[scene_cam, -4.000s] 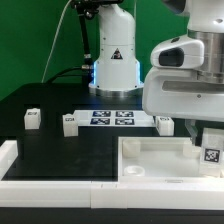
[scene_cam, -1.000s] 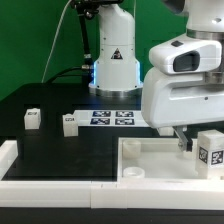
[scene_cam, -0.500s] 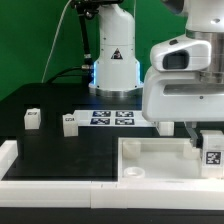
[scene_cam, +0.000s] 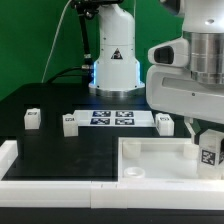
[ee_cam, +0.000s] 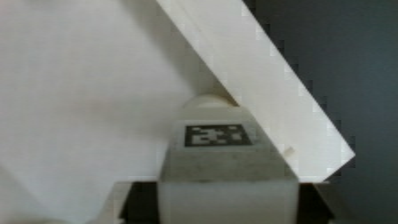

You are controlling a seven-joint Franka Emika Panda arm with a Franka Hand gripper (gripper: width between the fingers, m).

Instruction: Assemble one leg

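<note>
Far off from my jaws, toward the exterior view's left, a loose leg [scene_cam: 32, 118] sits on the black table [scene_cam: 60, 150], with a second leg [scene_cam: 69, 124] nearer to me. Both rest well clear of the work area, I judge so that they stay reachable without crowding it. Next comes the marker board [scene_cam: 112, 118], flat on the table, and just beyond its far end a third leg [scene_cam: 165, 123] sits close beside my housing.

Below and around my jaws lies the big white tray-like part [scene_cam: 150, 160], its raised rim facing up. I take it as the body that receives the legs, laid so that its corner holes are open from above.

Between my jaws is the leg [scene_cam: 209, 153] I am working with, its tag facing the exterior camera. My gripper [ee_cam: 217, 182] is closed down to the width of that block and has it clamped from both sides; the wrist view shows the leg [ee_cam: 217, 150] centred between my dark fingers [ee_cam: 306, 200], tag upward, its rounded tip pointing at the tray's slanted rim [ee_cam: 249, 80]. I hold it upright and low at the tray's corner on the exterior view's right, presumably to line it up with a hole there, though I cannot see the hole itself, nor whether the leg already touches the tray.
</note>
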